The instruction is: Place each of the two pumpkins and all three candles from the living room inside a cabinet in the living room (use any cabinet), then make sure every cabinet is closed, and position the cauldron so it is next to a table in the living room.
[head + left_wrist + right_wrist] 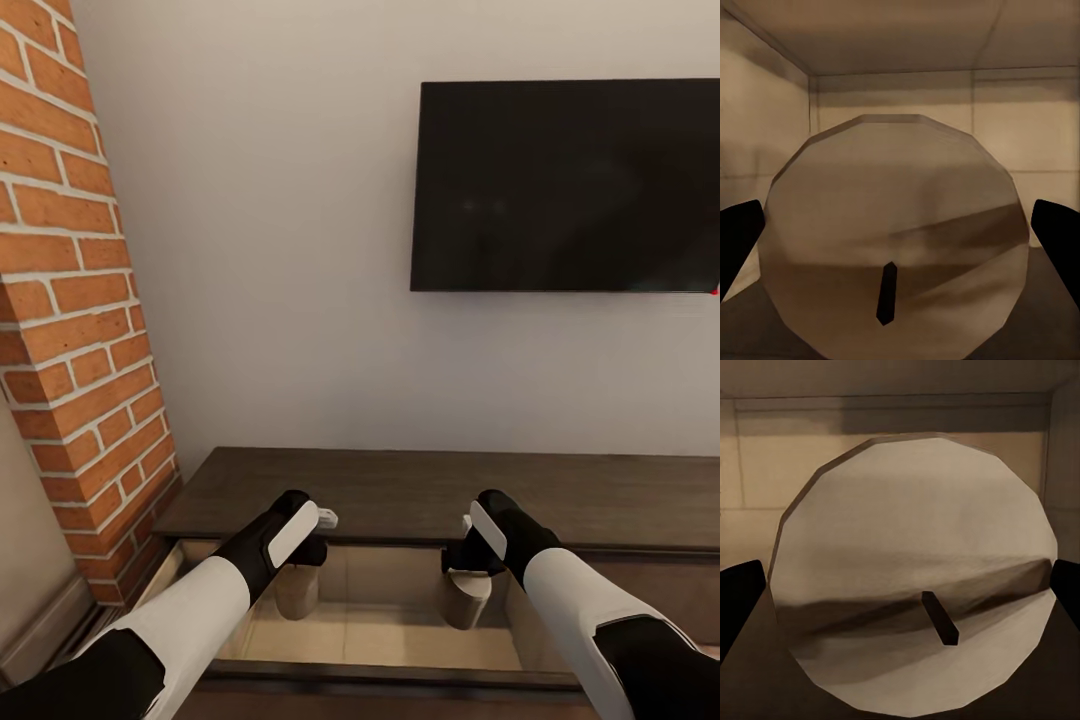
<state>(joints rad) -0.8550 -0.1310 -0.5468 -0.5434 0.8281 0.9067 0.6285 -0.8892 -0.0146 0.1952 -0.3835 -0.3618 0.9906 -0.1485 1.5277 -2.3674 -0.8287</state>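
Dark brown wood forms the long low cabinet (pixel 420 490) below the black wall screen (pixel 565 185), and its pale-lined drawer (pixel 400 630) stands pulled open in front of me. My left gripper (pixel 305 555) reaches down into that drawer with a stubby grey-beige candle (pixel 892 240) between its spread fingers (pixel 736 240); the wrist view shows each dark fingertip at the candle's flank, so I hold it pinched. My right gripper (pixel 465 560) likewise pinches a second grey-beige candle (pixel 915 585) over the drawer. A red brick column (pixel 70 280) rises at my left.

Matt dark wood cabinet (pixel 420 490), rough brick pillar (pixel 80 330), glossy television (pixel 565 185).
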